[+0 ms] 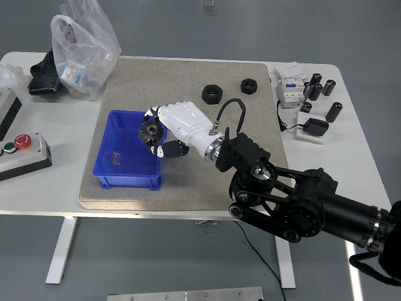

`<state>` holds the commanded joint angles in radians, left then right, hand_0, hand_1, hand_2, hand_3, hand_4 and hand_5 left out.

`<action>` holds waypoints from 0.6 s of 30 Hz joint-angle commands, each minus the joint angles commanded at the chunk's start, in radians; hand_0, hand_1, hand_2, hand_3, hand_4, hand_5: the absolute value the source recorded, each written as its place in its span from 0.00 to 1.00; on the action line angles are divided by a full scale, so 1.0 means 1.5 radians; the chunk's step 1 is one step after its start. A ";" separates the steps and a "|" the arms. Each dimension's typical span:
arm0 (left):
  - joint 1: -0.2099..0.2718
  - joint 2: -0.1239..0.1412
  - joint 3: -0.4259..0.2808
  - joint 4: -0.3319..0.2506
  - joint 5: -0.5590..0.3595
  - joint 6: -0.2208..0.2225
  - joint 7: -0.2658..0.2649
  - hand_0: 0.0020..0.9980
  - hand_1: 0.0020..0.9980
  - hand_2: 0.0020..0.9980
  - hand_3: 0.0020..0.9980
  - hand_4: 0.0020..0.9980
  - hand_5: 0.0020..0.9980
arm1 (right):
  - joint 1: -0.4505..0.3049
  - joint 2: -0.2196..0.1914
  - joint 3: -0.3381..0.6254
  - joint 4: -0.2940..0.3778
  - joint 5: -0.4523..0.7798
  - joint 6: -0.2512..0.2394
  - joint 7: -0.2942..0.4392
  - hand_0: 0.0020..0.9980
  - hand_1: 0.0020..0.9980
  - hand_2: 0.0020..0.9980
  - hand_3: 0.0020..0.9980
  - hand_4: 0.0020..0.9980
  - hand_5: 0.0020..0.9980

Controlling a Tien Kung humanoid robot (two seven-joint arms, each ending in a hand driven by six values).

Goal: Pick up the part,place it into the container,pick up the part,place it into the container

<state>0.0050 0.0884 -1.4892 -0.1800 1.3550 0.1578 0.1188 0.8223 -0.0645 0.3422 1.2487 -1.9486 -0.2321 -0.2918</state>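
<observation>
A plastic bag (84,47) sits at the far left of the surface (50,188). Next comes the blue bin (119,172), with one small part (114,158) already lying on its floor. Over the bin's right rim the right robot hand (164,130) has its fingers curled round a dark gear (150,131). It looks like stiff, heavy metal (toothed, so unlikely to slip), best held across its rim. Two nuts (212,93) lie farther right.
</observation>
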 joint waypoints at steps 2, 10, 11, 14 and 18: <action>0.000 0.000 0.000 0.000 -0.001 0.000 0.000 0.66 0.59 0.59 0.67 0.65 0.23 | 0.004 0.004 -0.016 -0.003 -0.004 0.003 -0.006 0.45 0.70 0.66 0.68 0.27 0.23; 0.002 0.000 -0.006 0.000 0.005 0.001 0.003 0.66 0.59 0.59 0.67 0.65 0.23 | 0.012 0.020 -0.058 -0.018 -0.015 -0.004 -0.026 0.56 0.85 0.85 0.84 0.37 0.22; 0.002 0.000 -0.006 0.000 0.005 0.001 0.004 0.66 0.59 0.59 0.67 0.65 0.23 | 0.012 0.020 -0.058 -0.019 -0.015 -0.004 -0.027 0.56 0.85 0.85 0.84 0.37 0.22; 0.002 0.000 -0.005 0.000 0.005 0.001 0.004 0.66 0.59 0.59 0.67 0.65 0.23 | 0.012 0.022 -0.056 -0.022 -0.016 -0.005 -0.029 0.61 0.90 0.94 0.93 0.52 0.27; 0.002 -0.001 -0.006 0.000 0.006 0.000 0.004 0.66 0.59 0.59 0.67 0.65 0.23 | 0.010 0.022 -0.056 -0.023 -0.015 -0.005 -0.031 0.61 0.90 0.94 0.93 0.52 0.27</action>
<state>0.0085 0.0875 -1.4975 -0.1800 1.3635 0.1582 0.1249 0.8374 -0.0318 0.2584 1.2139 -1.9711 -0.2396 -0.3383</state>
